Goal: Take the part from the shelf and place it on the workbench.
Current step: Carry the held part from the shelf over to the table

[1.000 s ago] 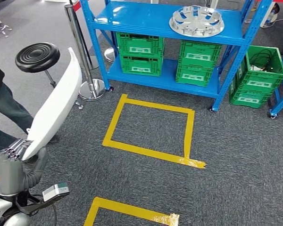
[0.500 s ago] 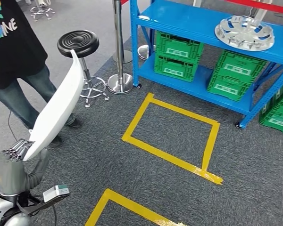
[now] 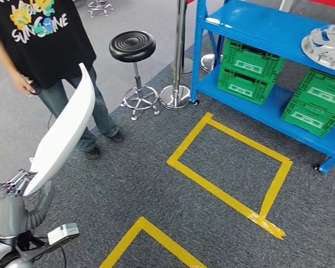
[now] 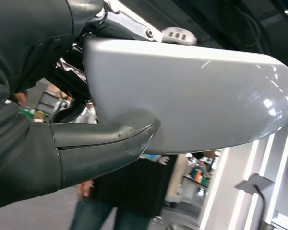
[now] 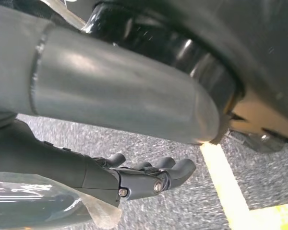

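The left robot hand [image 3: 14, 195] holds the long white part [image 3: 65, 131] by its bottom end. In the left wrist view the thick grey thumb [image 4: 110, 141] presses under the part [image 4: 193, 96], and the other fingers are on its other side. The part sticks up and leans away from the robot, over the grey carpet floor [image 3: 157, 184]. The right robot hand [image 5: 150, 177] hangs above the carpet with nothing in it, its fingers a little bent and apart. A person in a black shirt [image 3: 43, 33] stands near the tip of the part. A black stool [image 3: 133, 47] is beside the person. The blue shelf [image 3: 267, 28] with green crates [image 3: 250, 70] is well apart from the part. Yellow tape [image 3: 229, 195] marks boxes on the floor
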Action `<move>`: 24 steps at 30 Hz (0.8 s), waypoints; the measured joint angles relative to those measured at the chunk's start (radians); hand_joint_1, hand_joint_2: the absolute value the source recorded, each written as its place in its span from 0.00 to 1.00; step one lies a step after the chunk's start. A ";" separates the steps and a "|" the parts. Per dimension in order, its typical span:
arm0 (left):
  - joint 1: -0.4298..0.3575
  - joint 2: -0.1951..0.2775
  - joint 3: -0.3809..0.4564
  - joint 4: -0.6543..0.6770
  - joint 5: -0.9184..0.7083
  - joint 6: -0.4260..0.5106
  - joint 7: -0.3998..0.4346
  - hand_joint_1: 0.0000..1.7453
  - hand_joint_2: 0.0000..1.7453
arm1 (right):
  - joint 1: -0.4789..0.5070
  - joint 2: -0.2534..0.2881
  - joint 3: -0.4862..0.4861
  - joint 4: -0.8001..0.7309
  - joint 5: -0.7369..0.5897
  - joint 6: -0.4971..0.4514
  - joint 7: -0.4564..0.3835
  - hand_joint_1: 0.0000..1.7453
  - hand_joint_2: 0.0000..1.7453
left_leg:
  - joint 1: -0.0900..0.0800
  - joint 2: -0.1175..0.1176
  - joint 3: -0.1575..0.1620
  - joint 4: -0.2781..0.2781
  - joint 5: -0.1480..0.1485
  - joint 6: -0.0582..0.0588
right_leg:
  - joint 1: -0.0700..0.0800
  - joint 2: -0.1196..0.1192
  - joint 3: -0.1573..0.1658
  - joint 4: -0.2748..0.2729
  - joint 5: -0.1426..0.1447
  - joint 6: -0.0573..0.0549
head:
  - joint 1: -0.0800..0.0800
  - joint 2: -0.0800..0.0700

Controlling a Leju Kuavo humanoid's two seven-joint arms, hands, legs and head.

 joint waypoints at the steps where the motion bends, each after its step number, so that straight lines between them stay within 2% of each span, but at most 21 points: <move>1: 0.000 0.000 0.003 0.000 0.000 0.000 -0.002 1.00 1.00 | -0.001 0.000 0.001 0.000 0.001 0.000 0.001 0.00 0.00 | -0.001 0.018 0.037 -0.069 0.034 0.003 | 0.001 -0.012 0.005 0.000 -0.003 0.003 | 0.000 0.000; 3: -0.001 -0.001 0.006 0.000 0.001 0.000 -0.004 1.00 1.00 | -0.002 0.001 0.003 0.000 0.004 0.001 0.001 0.00 0.00 | -0.011 0.060 0.095 -0.180 0.066 0.014 | 0.007 -0.034 0.012 0.001 -0.012 0.012 | 0.000 0.000; 4: -0.001 -0.001 0.007 0.000 0.001 0.000 -0.006 1.00 1.00 | -0.002 0.001 0.004 0.000 0.005 0.002 0.001 0.00 0.00 | -0.015 0.072 0.105 -0.203 0.066 0.021 | 0.010 -0.044 0.014 0.001 -0.016 0.017 | 0.000 0.000; 6: 0.003 -0.002 0.009 -0.001 0.001 0.000 -0.012 1.00 1.00 | -0.004 0.001 0.005 0.000 0.006 0.004 0.001 0.00 0.00 | -0.018 0.057 0.104 -0.210 0.062 0.035 | 0.013 -0.067 0.021 -0.003 -0.020 0.028 | 0.000 0.000; 7: 0.005 -0.002 0.011 -0.001 0.000 0.000 -0.014 1.00 1.00 | -0.005 0.001 0.005 -0.001 0.006 0.005 0.001 0.00 0.00 | -0.016 0.046 0.104 -0.214 0.063 0.041 | 0.012 -0.065 0.022 -0.002 -0.026 0.034 | 0.001 0.000; 8: 0.006 -0.003 0.012 -0.001 0.000 0.000 -0.015 1.00 1.00 | -0.006 0.001 0.005 -0.001 0.006 0.005 0.000 0.00 0.00 | -0.014 0.035 0.105 -0.218 0.065 0.048 | 0.011 -0.047 0.017 0.011 -0.037 0.040 | 0.002 0.000; 9: 0.005 -0.003 0.012 -0.001 0.000 0.000 -0.016 1.00 1.00 | -0.007 0.001 0.005 -0.001 0.006 0.005 0.000 0.00 0.00 | -0.011 0.025 0.107 -0.221 0.068 0.054 | 0.009 -0.019 -0.001 0.047 -0.059 0.043 | 0.005 0.000; 10: 0.005 -0.005 0.013 -0.002 0.000 0.000 -0.016 1.00 1.00 | -0.007 0.001 0.005 -0.002 0.006 0.005 0.000 0.00 0.00 | -0.009 0.015 0.107 -0.222 0.068 0.058 | 0.007 0.014 -0.032 0.106 -0.089 0.045 | 0.008 0.000; 11: 0.004 -0.006 0.012 -0.002 0.000 0.000 -0.016 1.00 1.00 | -0.007 0.001 0.006 -0.002 0.006 0.005 0.000 0.00 0.00 | -0.009 0.003 0.106 -0.222 0.068 0.061 | 0.006 0.036 -0.070 0.180 -0.121 0.046 | 0.010 0.000; 12: 0.004 -0.008 0.012 -0.002 0.000 0.000 -0.016 1.00 1.00 | -0.006 0.001 0.006 -0.002 0.006 0.005 0.000 0.00 0.00 | -0.010 -0.009 0.105 -0.222 0.068 0.063 | 0.006 0.046 -0.108 0.249 -0.144 0.046 | 0.011 0.000; 13: 0.005 -0.009 0.012 -0.002 0.000 0.000 -0.016 1.00 1.00 | -0.005 0.001 0.006 -0.002 0.006 0.005 -0.001 0.00 0.00 | -0.010 -0.022 0.106 -0.221 0.067 0.063 | 0.006 0.049 -0.134 0.290 -0.149 0.045 | 0.011 0.000; 14: 0.006 -0.009 0.012 -0.002 0.000 0.000 -0.016 1.00 1.00 | -0.004 0.001 0.006 -0.002 0.006 0.005 -0.002 0.00 0.00 | -0.010 -0.036 0.107 -0.221 0.067 0.063 | 0.006 0.050 -0.141 0.292 -0.132 0.044 | 0.011 0.000; 15: 0.006 -0.009 0.012 -0.002 0.000 0.000 -0.016 1.00 1.00 | -0.005 0.001 0.006 -0.002 0.006 0.005 -0.002 0.00 0.00 | -0.010 -0.050 0.109 -0.220 0.067 0.063 | 0.006 0.054 -0.128 0.251 -0.095 0.042 | 0.011 0.000; 16: 0.006 -0.010 0.012 -0.002 0.000 0.000 -0.016 1.00 1.00 | -0.006 0.001 0.006 -0.002 0.006 0.005 -0.002 0.00 0.00 | -0.010 -0.064 0.110 -0.220 0.066 0.062 | 0.005 0.066 -0.100 0.180 -0.050 0.039 | 0.011 0.000; 17: 0.006 -0.010 0.012 -0.002 0.000 0.000 -0.016 1.00 1.00 | -0.006 0.001 0.006 -0.002 0.006 0.005 -0.001 0.00 0.00 | -0.011 -0.077 0.111 -0.218 0.066 0.059 | 0.003 0.089 -0.071 0.110 -0.016 0.035 | 0.011 0.000; 18: 0.005 -0.010 0.012 -0.002 0.000 0.000 -0.016 1.00 1.00 | -0.005 0.001 0.006 -0.002 0.006 0.005 0.000 0.00 0.00 | -0.011 -0.090 0.109 -0.215 0.065 0.055 | 0.001 0.109 -0.045 0.052 0.004 0.033 | 0.011 0.000; 19: 0.005 -0.010 0.012 -0.002 0.000 0.000 -0.016 1.00 1.00 | -0.005 0.001 0.006 -0.002 0.006 0.005 0.000 0.00 0.00 | -0.010 -0.101 0.105 -0.214 0.066 0.050 | 0.000 0.124 -0.029 0.020 0.010 0.030 | 0.010 0.000; 20: 0.006 -0.010 0.012 -0.002 0.000 0.000 -0.016 1.00 1.00 | -0.004 0.001 0.006 -0.002 0.006 0.005 0.000 0.00 0.00 | -0.009 -0.112 0.101 -0.214 0.069 0.043 | 0.001 0.128 -0.023 0.011 0.006 0.028 | 0.010 0.000; 21: 0.007 -0.010 0.013 -0.002 0.000 0.000 -0.016 1.00 1.00 | -0.004 0.001 0.006 -0.002 0.006 0.005 0.000 0.00 0.00 | -0.006 -0.123 0.098 -0.215 0.072 0.036 | 0.002 0.119 -0.019 0.007 0.007 0.025 | 0.010 0.000; 22: 0.009 -0.010 0.013 -0.002 0.000 0.000 -0.016 1.00 1.00 | -0.005 0.002 0.006 -0.002 0.006 0.005 0.000 0.00 0.00 | -0.004 -0.122 0.096 -0.215 0.073 0.030 | 0.002 0.108 -0.016 0.004 0.010 0.020 | 0.010 0.000; 24: 0.010 -0.010 0.014 -0.002 0.000 0.000 -0.016 1.00 1.00 | -0.005 0.002 0.006 -0.002 0.006 0.005 0.000 0.00 0.00 | -0.006 -0.078 0.078 -0.175 0.048 0.020 | 0.000 0.083 -0.009 -0.003 0.013 0.008 | 0.007 0.000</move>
